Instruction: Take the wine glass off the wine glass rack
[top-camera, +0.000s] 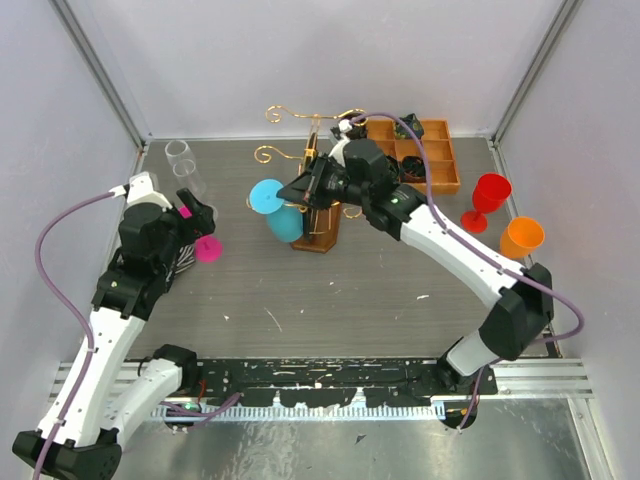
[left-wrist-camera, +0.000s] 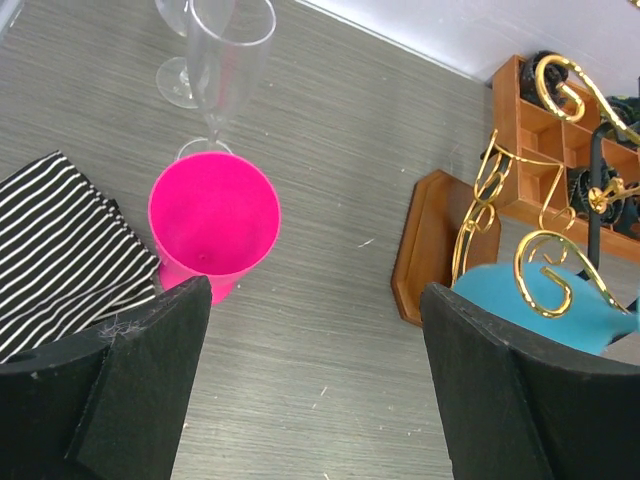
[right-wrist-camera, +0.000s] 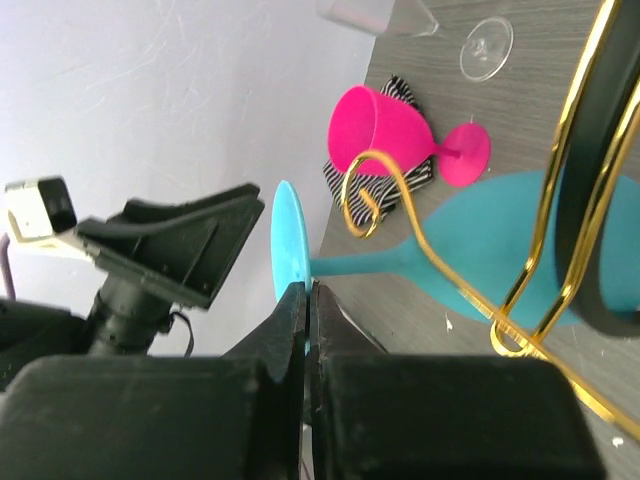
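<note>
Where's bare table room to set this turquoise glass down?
The grey tabletop strip in front of the gold wire rack, between the pink plastic goblet and the right arm. Crowded: clear glasses back left, red goblet, orange goblet far right.

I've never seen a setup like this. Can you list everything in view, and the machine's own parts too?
wine glass rack: 1, gold wire on a brown base, far middle
blue wine glass: 1, turquoise, on the rack
pink glass: 1, pink, left side
clear glasses: 2, see-through, far left
red glass: 1, red, right side
orange glass: 1, orange, beside the red one
wooden tray: 1, orange-brown, far right
striped cloth: 1, black-white, by the pink glass
left claw: 1, black, open near the pink glass
right claw: 1, black, shut on the blue glass's foot
</note>
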